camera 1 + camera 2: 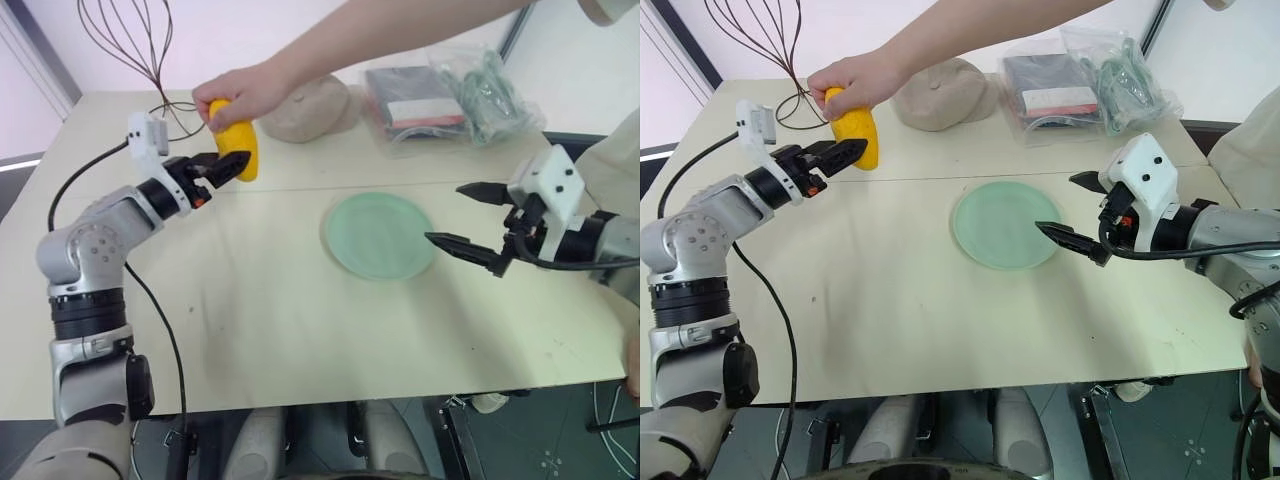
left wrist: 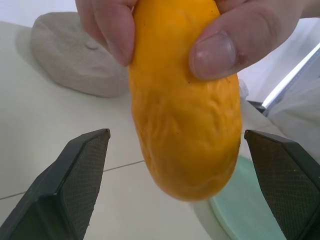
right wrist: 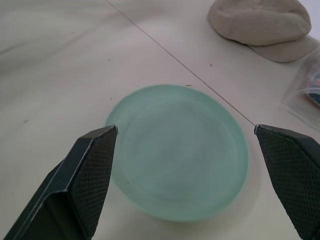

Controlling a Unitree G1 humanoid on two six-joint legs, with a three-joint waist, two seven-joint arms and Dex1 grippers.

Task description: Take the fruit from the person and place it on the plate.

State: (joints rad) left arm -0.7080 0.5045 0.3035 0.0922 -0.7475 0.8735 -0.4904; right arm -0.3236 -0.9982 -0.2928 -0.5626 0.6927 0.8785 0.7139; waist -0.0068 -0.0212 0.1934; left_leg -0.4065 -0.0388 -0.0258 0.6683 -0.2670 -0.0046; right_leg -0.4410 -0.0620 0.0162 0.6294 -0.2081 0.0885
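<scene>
A person's hand (image 1: 240, 92) reaches in from the far side and holds the yellow-orange fruit (image 1: 238, 148) upright by its top, above the table's far left. My left gripper (image 1: 232, 166) is open at the fruit's lower half. In the left wrist view the fruit (image 2: 185, 115) hangs between the two spread fingers (image 2: 75, 185), with a gap on each side. The pale green plate (image 1: 380, 236) lies empty at the table's middle. My right gripper (image 1: 444, 212) hovers open just right of the plate, pointing at it, with nothing in it.
A round beige cap (image 1: 308, 108) lies behind the fruit. Clear plastic bags of items (image 1: 440, 92) sit at the back right. A dark wire loop (image 1: 135, 45) stands at the back left. The table's front edge (image 1: 330, 400) is near me.
</scene>
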